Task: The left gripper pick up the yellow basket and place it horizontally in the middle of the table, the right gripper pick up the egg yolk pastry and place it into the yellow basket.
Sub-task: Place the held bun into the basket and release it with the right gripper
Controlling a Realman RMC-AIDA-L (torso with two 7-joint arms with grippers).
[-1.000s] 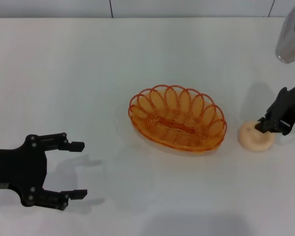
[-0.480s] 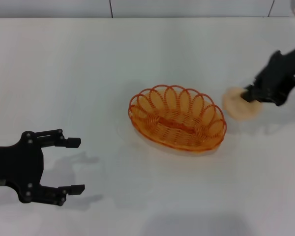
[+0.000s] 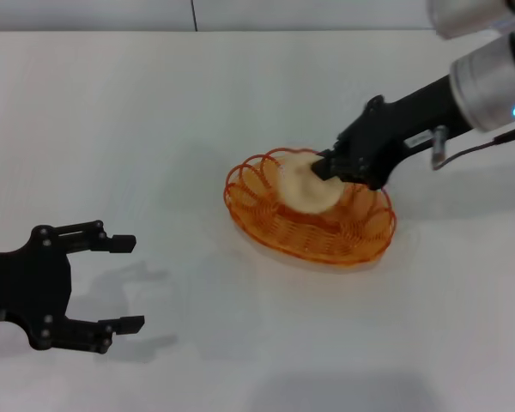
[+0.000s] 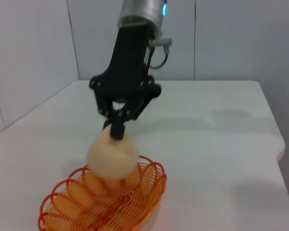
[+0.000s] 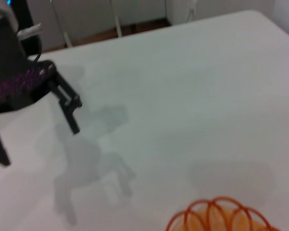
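The yellow basket (image 3: pixel 326 227) lies lengthwise in the middle of the white table (image 3: pixel 154 112); the left wrist view shows it too, basket (image 4: pixel 82 207). My right gripper (image 3: pixel 324 166) is shut on the egg yolk pastry (image 3: pixel 305 184) and holds it just above the basket's left half. In the left wrist view the pastry (image 4: pixel 113 155) hangs from that gripper (image 4: pixel 116 131) over the basket. My left gripper (image 3: pixel 124 283) stands open near the table's front left, well apart from the basket; the right wrist view catches it, left gripper (image 5: pixel 38 122), with the basket rim (image 5: pixel 221 216).
The table's back edge meets a pale wall (image 3: pixel 240 13). In the left wrist view the table's far right edge (image 4: pixel 274 130) drops off.
The right gripper lifted the pastry off the table to the right of the basket and carried it left, over the basket. The left gripper drifted slightly toward the back left.
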